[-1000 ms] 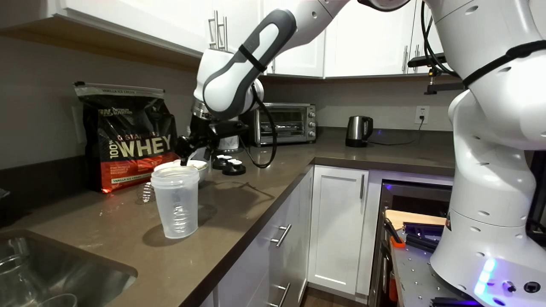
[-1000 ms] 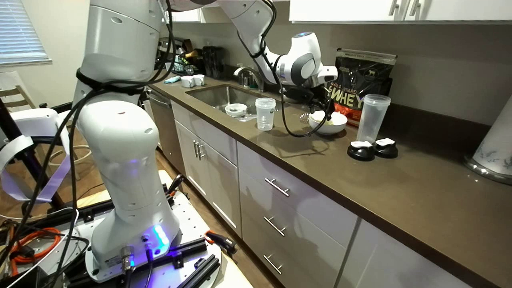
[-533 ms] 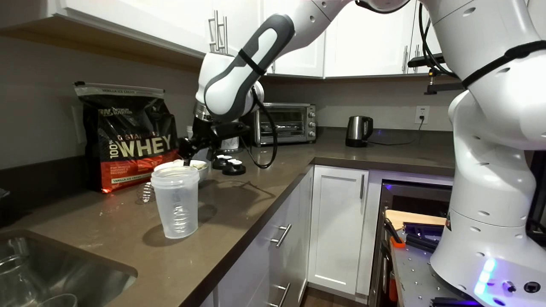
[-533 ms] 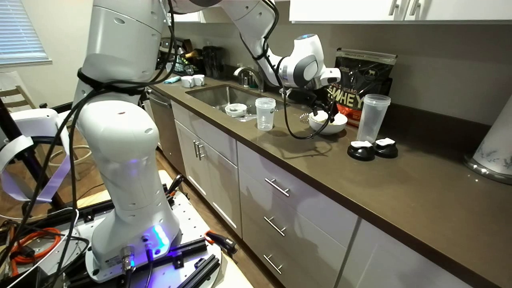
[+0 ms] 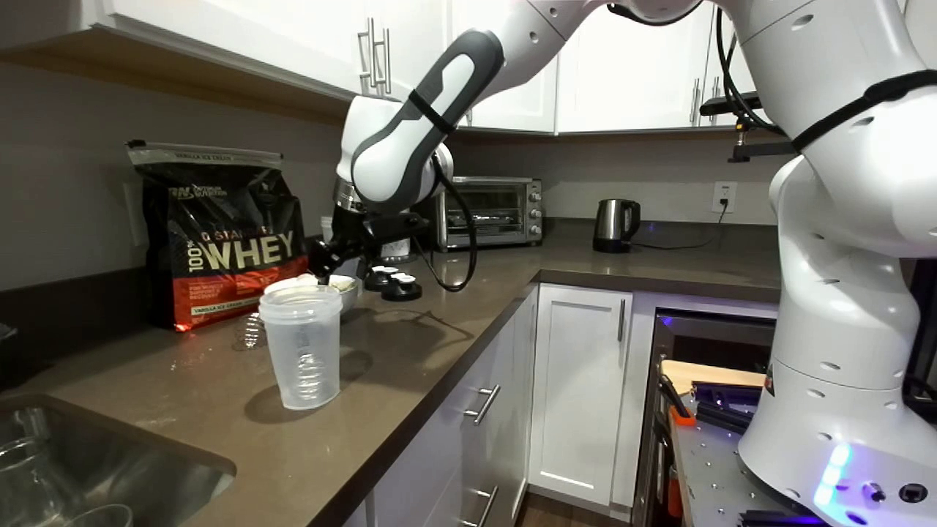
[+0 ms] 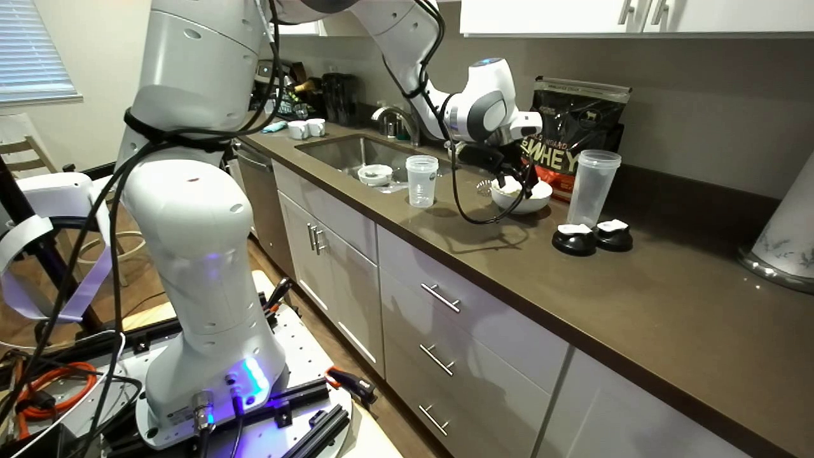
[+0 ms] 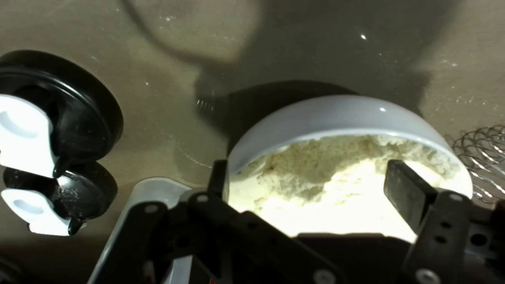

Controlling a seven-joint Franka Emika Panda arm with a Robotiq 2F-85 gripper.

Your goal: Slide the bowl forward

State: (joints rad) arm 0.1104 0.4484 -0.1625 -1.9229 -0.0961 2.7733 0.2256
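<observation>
Over the counter (image 6: 668, 305), the arm (image 6: 407, 54) bent downward, its wrist (image 6: 493, 83) slightly lower than a second ago. Right of centre in an exterior view, the whey bag (image 6: 572, 124) stood behind a translucent cup (image 6: 591, 191) and the unmoved white bowl (image 6: 537, 200), across whose top the pincer (image 7: 311, 183) held its jaws apart, contact unclear.

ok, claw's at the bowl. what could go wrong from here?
Spill: the bowl holds pale powder; a jerky slide might throw some out.
Fouling: in the wrist view, one finger of the open claw overlaps the powder and could dig in.
Collision: the wire coil lies beside the bowl and may get knocked if the slide goes that way.
</observation>
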